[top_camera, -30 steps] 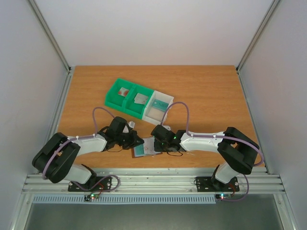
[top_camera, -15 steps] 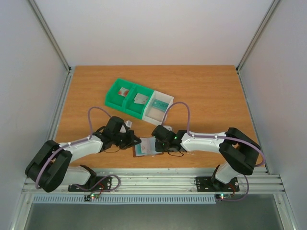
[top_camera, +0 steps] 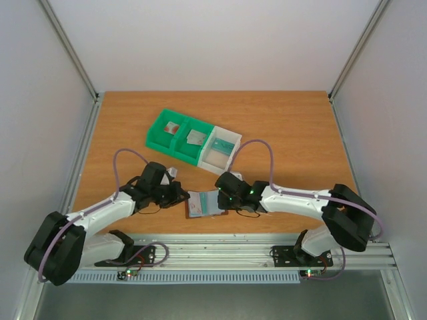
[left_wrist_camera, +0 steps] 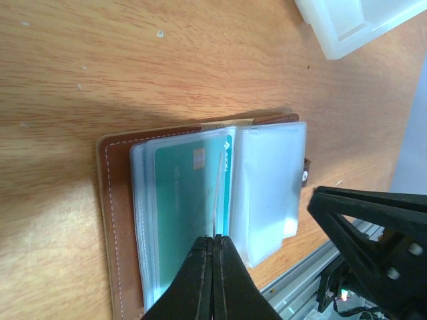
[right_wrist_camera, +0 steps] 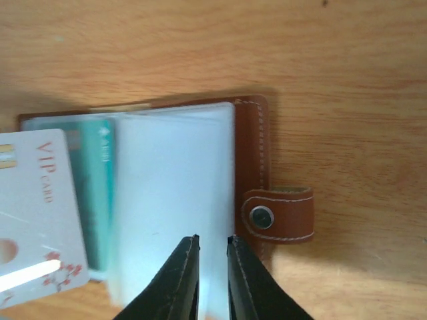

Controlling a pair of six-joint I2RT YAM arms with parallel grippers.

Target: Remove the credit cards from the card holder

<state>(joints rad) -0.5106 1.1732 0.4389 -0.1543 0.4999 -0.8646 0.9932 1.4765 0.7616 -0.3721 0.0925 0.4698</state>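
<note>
Card holder [top_camera: 202, 204] open (green card [left_wrist_camera: 190, 200] inside); right gripper [right_wrist_camera: 212, 241] seemingly ajar.

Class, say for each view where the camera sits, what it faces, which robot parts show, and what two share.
Top: above and behind, facing down at the table; both arms show.
Left wrist: faces down on the card holder; left hand shows.
Right wrist: faces down on its snap tab; right hand shows.
Wrists share: green card.

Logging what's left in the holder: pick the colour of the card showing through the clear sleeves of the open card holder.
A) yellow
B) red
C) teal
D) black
C: the left wrist view shows a teal card inside the clear sleeves of the open brown card holder.
</note>
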